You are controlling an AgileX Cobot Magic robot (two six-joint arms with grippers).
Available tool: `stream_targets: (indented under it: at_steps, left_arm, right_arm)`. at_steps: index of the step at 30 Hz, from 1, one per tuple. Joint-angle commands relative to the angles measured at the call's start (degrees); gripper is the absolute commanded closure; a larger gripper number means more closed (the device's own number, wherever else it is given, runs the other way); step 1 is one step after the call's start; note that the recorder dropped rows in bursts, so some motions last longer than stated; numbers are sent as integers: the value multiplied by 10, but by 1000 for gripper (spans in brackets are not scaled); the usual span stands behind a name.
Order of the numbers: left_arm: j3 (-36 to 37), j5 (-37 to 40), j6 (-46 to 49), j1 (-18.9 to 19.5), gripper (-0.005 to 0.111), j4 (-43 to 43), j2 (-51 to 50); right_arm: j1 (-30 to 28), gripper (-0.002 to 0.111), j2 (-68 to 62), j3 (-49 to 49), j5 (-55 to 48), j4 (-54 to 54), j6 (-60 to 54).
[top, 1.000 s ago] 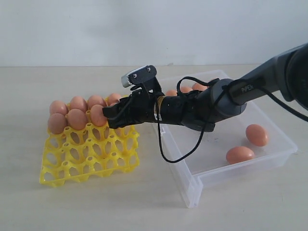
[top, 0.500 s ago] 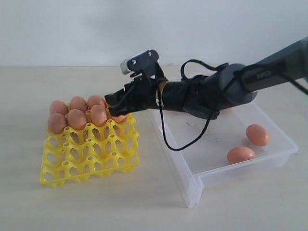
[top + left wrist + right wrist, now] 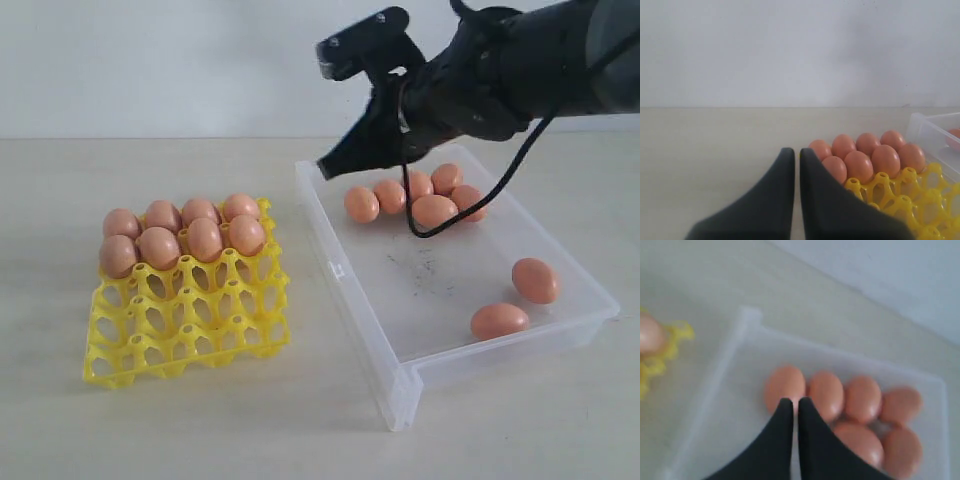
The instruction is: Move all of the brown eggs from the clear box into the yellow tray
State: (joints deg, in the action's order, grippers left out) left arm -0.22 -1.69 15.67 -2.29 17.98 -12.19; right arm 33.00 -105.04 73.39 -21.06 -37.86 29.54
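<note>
1. The right claw point(image 3: 328, 168) hangs in the air over the far end of the clear box point(image 3: 400, 385). Its two dark fingers are pressed together with nothing between them.
2. The left claw point(image 3: 793, 152) is also pressed together and empty. It hangs in the air beside the yellow tray point(image 3: 190, 330) and does not show in the exterior view.
3. Eight of the brown eggs point(image 3: 433, 211) already fill the tray's two far rows, and its nearer cups are bare. Eight more lie in the box on the desk point(image 3: 200, 430). Six of these huddle at the far end, most of them touching a neighbour, and the two lone eggs point(image 3: 537, 280) lie well apart from them nearer the front.
4. These eggs are probably light and stiff, with a thin shell that cracks under a hard squeeze or a drop. The smooth, rounded surface will likely slip in the grip, and a nudged egg will roll.
5. The best hold is probably across the widest part of the short axis, closing gently. The end egg point(image 3: 361, 204), nearest the box wall, has one free flank. The others in the huddle leave little room for a finger.
6. The fingers must spread before the claw descends.
</note>
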Motion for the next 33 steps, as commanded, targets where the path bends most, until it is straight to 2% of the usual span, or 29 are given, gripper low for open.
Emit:
stream_targets:
  at_steps: [1, 3, 4, 6, 10, 11, 16, 28, 33]
  left_arm:
    - [2, -8, 3, -3, 103, 3, -2]
    - [2, -8, 3, -3, 103, 3, -2]
    - [2, -8, 3, -3, 103, 3, -2]
    - [2, -8, 3, -3, 103, 3, -2]
    - [2, -8, 3, -3, 103, 3, -2]
    - [2, -8, 3, -3, 103, 3, -2]
    - [2, -8, 3, -3, 103, 3, -2]
    - [2, -8, 3, -3, 103, 3, -2]
    - [2, -8, 3, -3, 103, 3, -2]
  right_arm:
    - [-40, 109, -5, 25, -246, 257, -264]
    - [-70, 107, -24, 38, -346, 387, -372]
    - [-82, 103, -30, 39, -371, 406, -392]
    - [-94, 88, -36, 39, -390, 379, -385]
    - [-105, 51, -36, 39, -399, 276, -306]
    - [-109, 49, -36, 39, -400, 269, -285]
    - [-155, 61, -59, 39, -412, 293, -268]
    - [-165, 61, -68, 39, -354, 301, -300]
    - [-165, 61, -68, 39, -353, 317, -249]
